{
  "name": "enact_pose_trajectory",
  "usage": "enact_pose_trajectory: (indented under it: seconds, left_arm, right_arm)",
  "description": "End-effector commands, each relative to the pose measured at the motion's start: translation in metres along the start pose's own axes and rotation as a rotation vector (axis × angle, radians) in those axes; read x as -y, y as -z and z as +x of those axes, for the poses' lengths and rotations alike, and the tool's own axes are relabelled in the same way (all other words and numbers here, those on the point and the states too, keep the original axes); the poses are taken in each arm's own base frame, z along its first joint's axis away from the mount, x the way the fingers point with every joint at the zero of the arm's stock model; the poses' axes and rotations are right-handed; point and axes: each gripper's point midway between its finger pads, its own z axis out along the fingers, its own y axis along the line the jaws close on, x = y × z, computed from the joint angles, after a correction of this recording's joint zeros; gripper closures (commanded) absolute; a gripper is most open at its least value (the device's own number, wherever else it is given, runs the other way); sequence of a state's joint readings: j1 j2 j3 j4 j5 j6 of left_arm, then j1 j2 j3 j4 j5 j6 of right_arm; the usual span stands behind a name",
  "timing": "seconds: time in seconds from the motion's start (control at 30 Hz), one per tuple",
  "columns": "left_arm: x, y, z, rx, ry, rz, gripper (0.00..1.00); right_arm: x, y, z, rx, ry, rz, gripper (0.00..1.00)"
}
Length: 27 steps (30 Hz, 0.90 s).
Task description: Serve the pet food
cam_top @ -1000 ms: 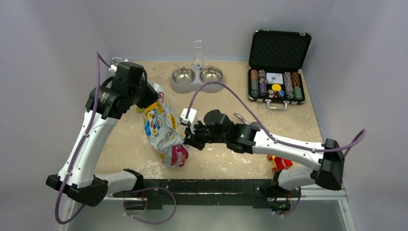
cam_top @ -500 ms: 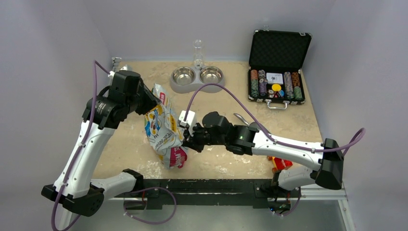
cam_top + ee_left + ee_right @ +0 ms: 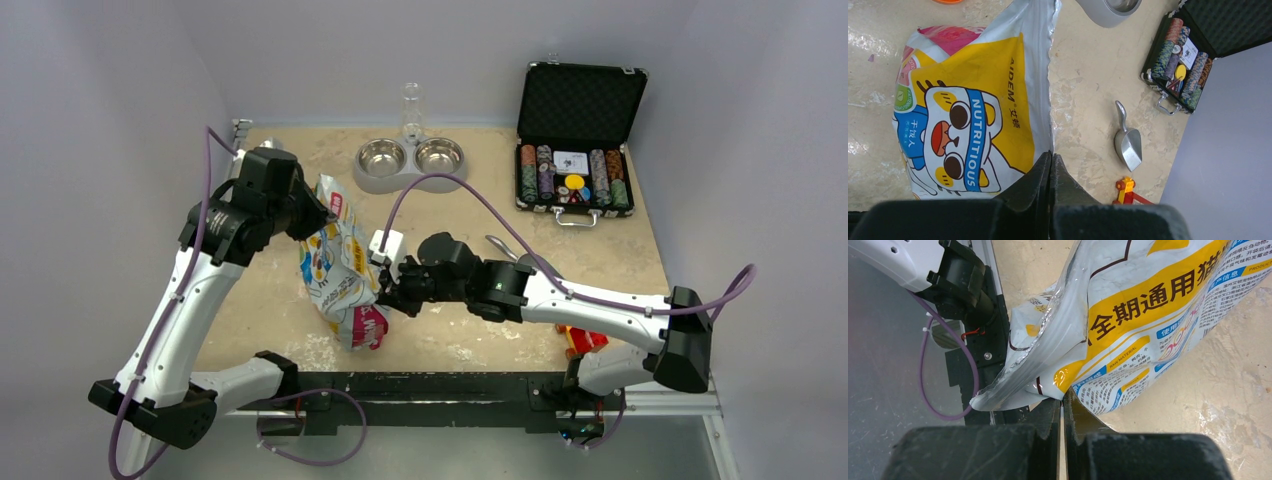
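Visibly, left gripper (image 3: pixel 1051 162) and right gripper (image 3: pixel 1063 407) each pinch the foil bag (image 3: pixel 973 100) reading "NUTRITIOUS" and "AIDEM"

Left of centre, the left gripper (image 3: pixel 1050 162) is pinching shut on the bag's (image 3: pixel 973 100) edge; the right gripper (image 3: pixel 1063 407) is holding the bag still.

One bag (image 3: pixel 343 270), two bowls (image 3: pixel 381 157), one scoop (image 3: pixel 1128 145)

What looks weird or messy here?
The food bag looks odd: crumpled and tilted, pinched by the left gripper and the right gripper. I see no spilled food. The poker chip case seems out of place near the pet bowls.
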State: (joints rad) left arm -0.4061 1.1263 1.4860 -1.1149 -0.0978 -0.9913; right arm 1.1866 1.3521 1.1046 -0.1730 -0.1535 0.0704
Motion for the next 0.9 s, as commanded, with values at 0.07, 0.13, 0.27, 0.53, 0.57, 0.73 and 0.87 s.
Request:
enact_pose_trajectory:
  seconds: [0.07, 0.13, 0.27, 0.53, 0.57, 0.73, 0.87]
  left_arm:
    - [0.001, 0.0, 0.001, 0.005, -0.021, 0.026, 1.0]
    - [0.008, -0.001, 0.0, 0.008, -0.037, 0.071, 1.0]
    - [0.031, 0.009, -0.008, 0.073, -0.059, 0.229, 1.0]
    - [0.029, 0.021, -0.025, 0.135, -0.004, 0.205, 1.0]
    - [0.031, 0.02, -0.024, 0.125, 0.004, 0.205, 1.0]
    - [0.033, 0.021, -0.024, 0.106, 0.062, 0.192, 1.0]
    - [0.032, 0.027, -0.025, 0.107, 0.097, 0.183, 1.0]
  right_arm:
    - [-0.031, 0.002, -0.01, -0.002, -0.036, -0.119, 1.0]
    - [-0.028, 0.004, -0.017, 0.012, -0.087, -0.113, 0.92]
    - [-0.018, 0.015, -0.039, 0.044, -0.151, -0.134, 0.6]
    - [-0.014, 0.04, -0.073, 0.142, -0.13, -0.084, 0.4]
    - [-0.014, 0.045, -0.079, 0.16, -0.132, -0.078, 0.36]
    - [0.0, 0.046, -0.097, 0.186, -0.155, 0.007, 0.31]
    - [0.014, 0.022, -0.1, 0.14, -0.175, 0.071, 0.32]
